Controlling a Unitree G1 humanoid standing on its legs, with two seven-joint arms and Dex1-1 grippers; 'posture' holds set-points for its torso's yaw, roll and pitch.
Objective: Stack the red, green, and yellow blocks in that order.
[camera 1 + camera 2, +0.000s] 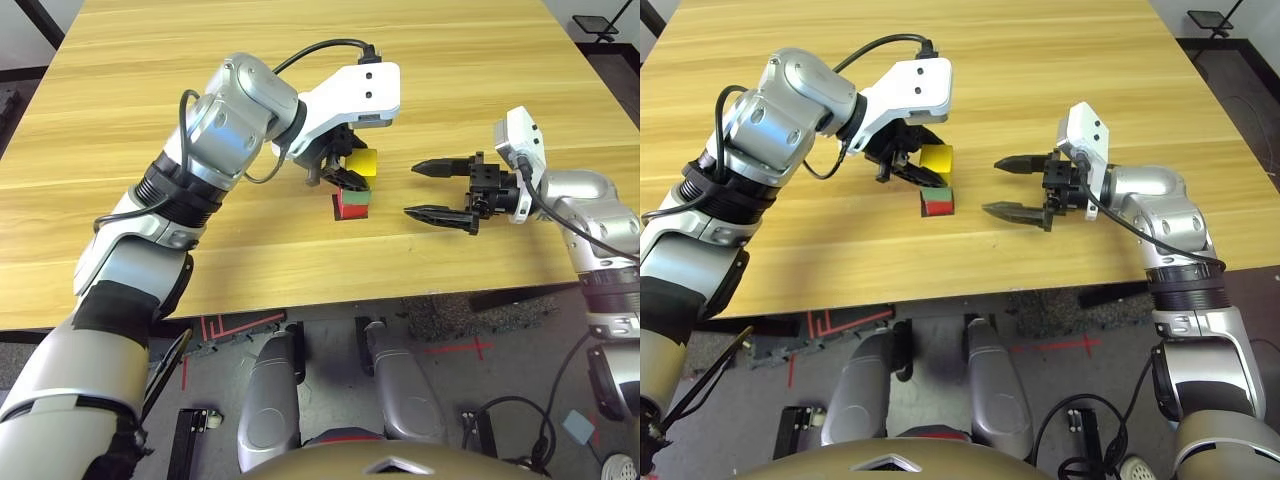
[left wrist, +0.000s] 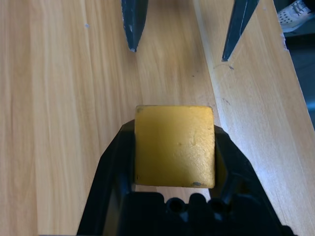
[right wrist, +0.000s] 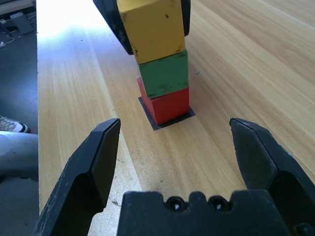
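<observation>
The red block sits on a flat black square patch near the middle of the table, with the green block on it and the yellow block on top. The left gripper has its fingers on either side of the yellow block; whether they are pinching it cannot be told. The right gripper is spread wide, just right of the stack, pointing at it.

Pretty even bright light is falling on the worktop; glare is washing out the far edge beyond the right gripper, which is casting soft shadows below.
</observation>
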